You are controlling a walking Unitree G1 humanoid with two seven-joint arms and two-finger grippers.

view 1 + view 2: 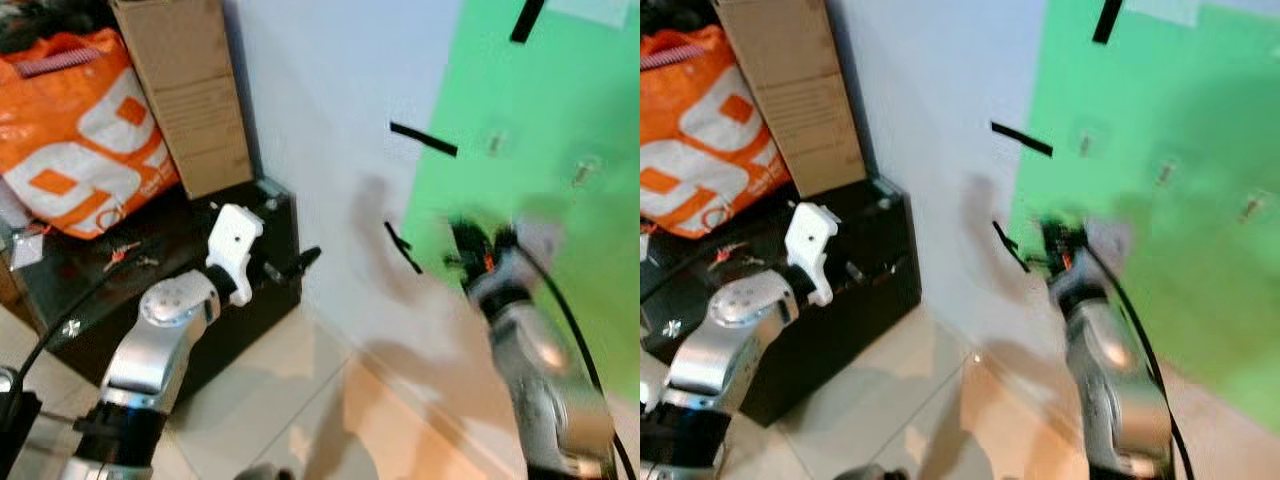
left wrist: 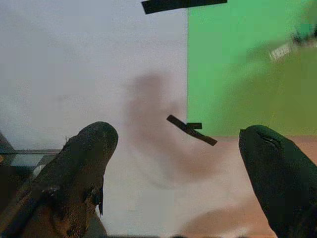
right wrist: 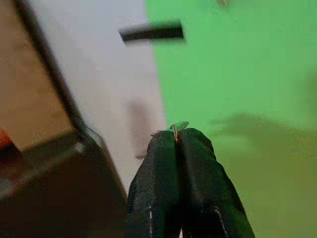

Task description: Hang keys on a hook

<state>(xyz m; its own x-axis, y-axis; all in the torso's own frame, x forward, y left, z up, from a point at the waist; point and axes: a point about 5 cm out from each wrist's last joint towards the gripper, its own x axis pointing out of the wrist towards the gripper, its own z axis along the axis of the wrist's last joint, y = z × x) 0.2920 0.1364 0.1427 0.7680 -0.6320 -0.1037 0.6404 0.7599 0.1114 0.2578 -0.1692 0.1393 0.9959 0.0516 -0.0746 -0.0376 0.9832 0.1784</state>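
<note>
White wall (image 1: 320, 110) ahead, a large green sheet (image 1: 560, 90) fixed to it with strips of black tape (image 1: 423, 139). Pale tiled floor (image 1: 300, 390) below. To my left, a low black cabinet (image 1: 255, 300) against the wall, carrying a cardboard box (image 1: 185, 90) and an orange bag (image 1: 75, 130). Small hooks (image 1: 585, 172) sit on the green sheet, blurred. My right claw (image 3: 177, 135) is raised before the sheet, fingers pressed together on a thin metal key ring (image 3: 174, 130); the keys themselves I cannot make out. My left claw (image 2: 178, 144) faces the wall, fingers spread apart, holding nothing.
</note>
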